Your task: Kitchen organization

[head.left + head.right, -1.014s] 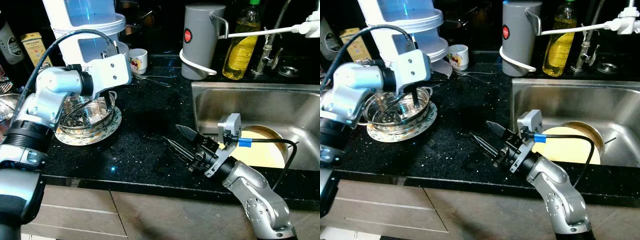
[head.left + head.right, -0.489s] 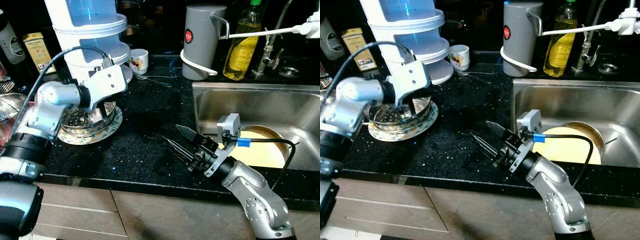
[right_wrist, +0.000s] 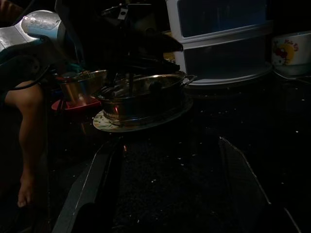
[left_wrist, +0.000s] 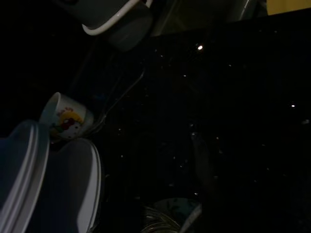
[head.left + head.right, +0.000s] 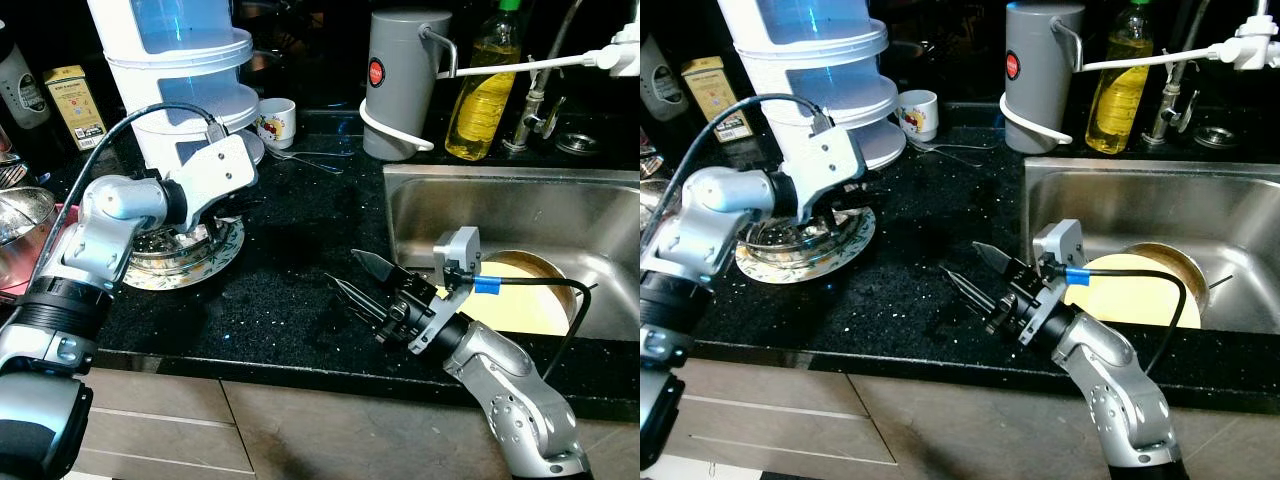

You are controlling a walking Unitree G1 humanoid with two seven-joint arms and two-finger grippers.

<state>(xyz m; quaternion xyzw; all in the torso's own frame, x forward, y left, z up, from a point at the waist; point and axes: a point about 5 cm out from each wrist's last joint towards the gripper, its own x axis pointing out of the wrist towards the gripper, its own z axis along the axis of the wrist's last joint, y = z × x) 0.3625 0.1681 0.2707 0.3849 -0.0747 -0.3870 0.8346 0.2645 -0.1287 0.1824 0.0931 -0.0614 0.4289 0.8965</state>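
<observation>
The left gripper [image 5: 845,195] is held nearly level above a steel bowl [image 5: 790,228], pointing out past its rim, and its fingers are hidden behind its own white housing, so whether they are spread or closed cannot be told. The bowl is sitting on a patterned plate [image 5: 840,245] at the left of the black counter [image 5: 910,270], just near of a stack of white and blue tubs [image 5: 180,60]. A small printed cup [image 5: 276,120] is standing just to the right of the tubs, with a fork or similar thin utensil [image 5: 305,157] lying beside it.

The right gripper [image 5: 362,282] is hovering low over the near middle of the counter with its two black fingers [image 3: 92,189] spread apart and holding nothing, pointing left toward the bowl.

The bowl is lying well to the left of the right gripper and directly under the left one, so the left arm is clearly the nearer. Being round, the bowl is offering no long axis; any grip would have to pinch its thin rim.

Farther right, a sink [image 5: 600,200] is holding a yellow plate [image 5: 530,300], and a grey jug [image 5: 400,80] and an oil bottle [image 5: 480,100] are standing behind it.
</observation>
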